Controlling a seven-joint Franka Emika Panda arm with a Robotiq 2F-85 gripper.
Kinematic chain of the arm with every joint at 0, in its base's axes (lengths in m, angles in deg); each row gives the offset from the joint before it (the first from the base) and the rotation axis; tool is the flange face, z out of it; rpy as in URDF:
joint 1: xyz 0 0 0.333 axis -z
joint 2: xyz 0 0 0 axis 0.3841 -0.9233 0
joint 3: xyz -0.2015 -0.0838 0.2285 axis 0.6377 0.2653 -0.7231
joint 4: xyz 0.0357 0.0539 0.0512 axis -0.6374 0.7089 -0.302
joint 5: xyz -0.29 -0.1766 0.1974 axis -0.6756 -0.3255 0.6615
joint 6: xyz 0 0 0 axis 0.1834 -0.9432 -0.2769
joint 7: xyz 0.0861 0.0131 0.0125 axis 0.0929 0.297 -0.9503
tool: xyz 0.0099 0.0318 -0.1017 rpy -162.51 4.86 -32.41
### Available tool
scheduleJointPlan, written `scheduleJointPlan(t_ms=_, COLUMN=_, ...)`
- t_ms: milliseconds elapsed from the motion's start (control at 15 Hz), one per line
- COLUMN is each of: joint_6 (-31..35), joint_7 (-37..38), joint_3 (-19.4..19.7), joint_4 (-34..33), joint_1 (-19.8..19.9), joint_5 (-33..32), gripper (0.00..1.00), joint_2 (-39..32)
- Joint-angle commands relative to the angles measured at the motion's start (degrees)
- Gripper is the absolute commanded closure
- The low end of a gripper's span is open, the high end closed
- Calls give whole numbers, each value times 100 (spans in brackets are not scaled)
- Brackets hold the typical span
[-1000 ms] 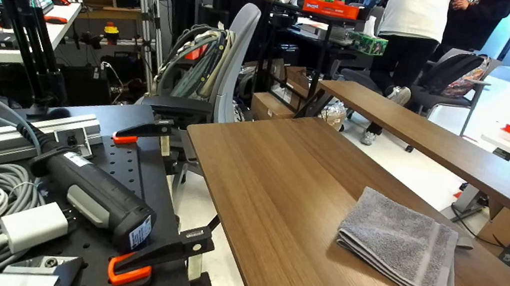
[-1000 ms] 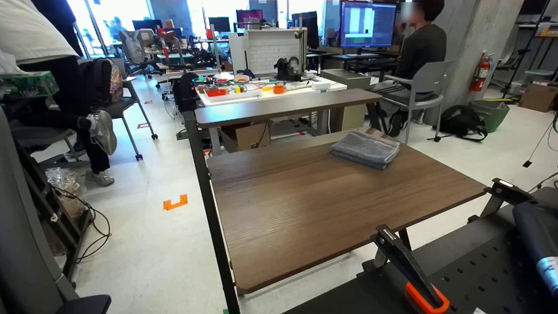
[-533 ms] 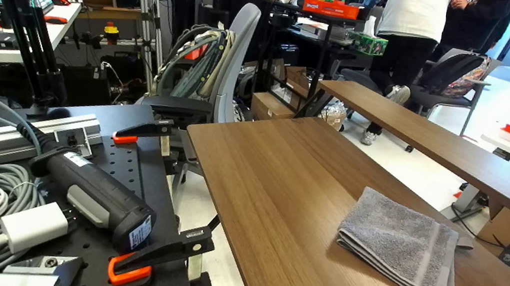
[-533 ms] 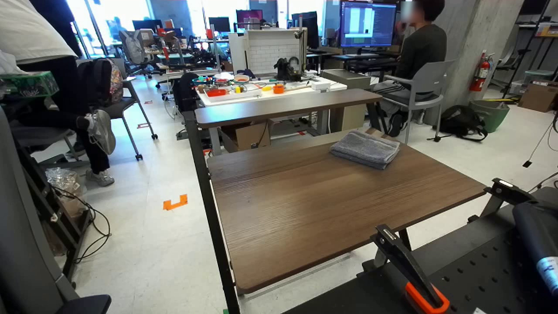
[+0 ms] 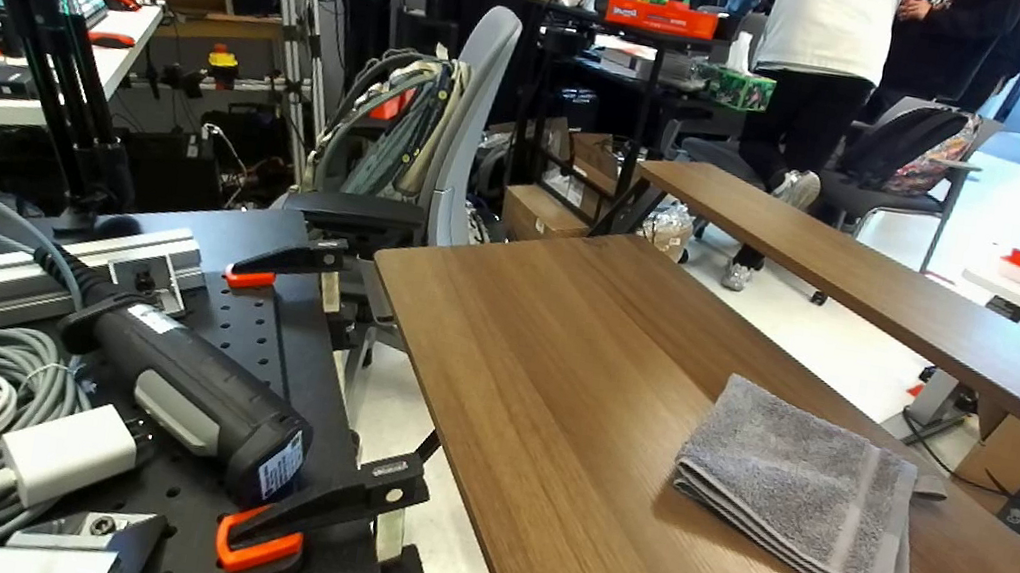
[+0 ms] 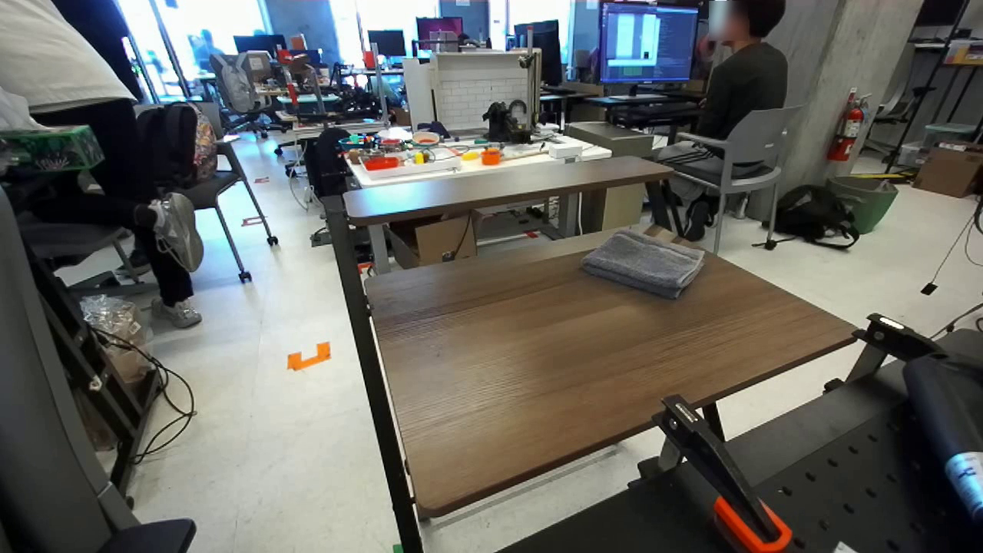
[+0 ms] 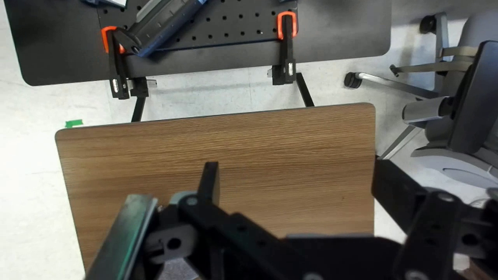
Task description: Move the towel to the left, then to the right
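Grey towel [image 5: 793, 491], folded in layers, lies flat on the wood-grain worktop [image 5: 549, 363], near the edge that faces the raised shelf [image 5: 874, 285], as we see in both exterior views, while in the wrist view we note the fingers [image 7: 209, 182] standing wide apart, released.

Since a second ago, the black-clothed person [image 5: 960, 50] standing in the background reaches farther right in an exterior view, covering more of the bright background, with the visible hand [image 5: 914, 8] slightly farther left. The white-shirted person [image 5: 827, 26] beside them has edged a little to the left in both exterior views. In an exterior view, the head [image 6: 759, 17] of the seated person [image 6: 743, 88] has shifted slightly right, away from the large monitor [image 6: 649, 42].
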State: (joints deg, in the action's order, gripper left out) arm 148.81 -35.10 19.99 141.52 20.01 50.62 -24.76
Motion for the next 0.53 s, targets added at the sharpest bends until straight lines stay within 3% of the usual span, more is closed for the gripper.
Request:
scheduleJointPlan(t_ms=0, joint_6=605, joint_7=160, joint_3=200, joint_4=-614, joint_1=231, joint_5=-173, gripper=0, joint_2=-1161)
scheduleJointPlan(t_ms=467, joint_6=1602, joint_7=552, joint_3=710, joint_4=-1947, joint_1=448, joint_5=-307, gripper=0, joint_2=-3174)
